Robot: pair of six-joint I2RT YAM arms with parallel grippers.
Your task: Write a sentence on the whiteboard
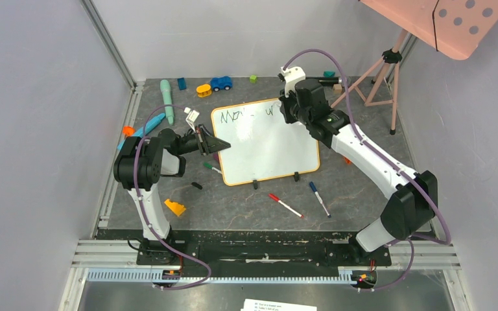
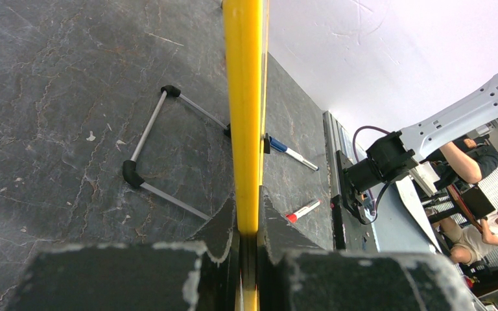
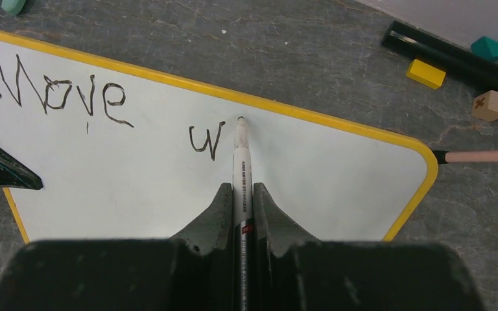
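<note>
You are working on a dark grey, stone-patterned table [image 1: 233, 207] closed in by pale grey walls [image 1: 39, 97]. The whiteboard [image 1: 266, 152] lies at the middle of it, turned at a slight angle, with its two black feet on the near edge. The sentence [image 3: 58, 94] so far reads "Move" along the far edge of the whiteboard, with a lone "w" further along the same row.

Your left gripper [image 2: 248, 210] is pinched tight on the frame at the whiteboard's left edge, a finger on each face. Your right gripper [image 3: 240, 194] reaches over the far right part of the whiteboard, its jaws closed on a marker [image 3: 241, 162]. The marker's tip sits just beside the "w", close to the far frame.

Off the whiteboard's near edge a red marker [image 1: 285, 205] and a blue marker [image 1: 319, 198] lie loose on the table. A green-capped marker [image 1: 211, 167] rests near the near left corner. A yellow wedge [image 1: 175, 207] lies well apart from that corner, towards the left arm's base. Beyond the far edge a blue toy car [image 1: 220, 83] and small blocks are scattered. Past the whiteboard's far right corner a pink tripod [image 1: 382, 78] stands under a pink spotted panel [image 1: 441, 19]. In the left wrist view a seated person [image 2: 493, 227] shows beyond the table's near side.
</note>
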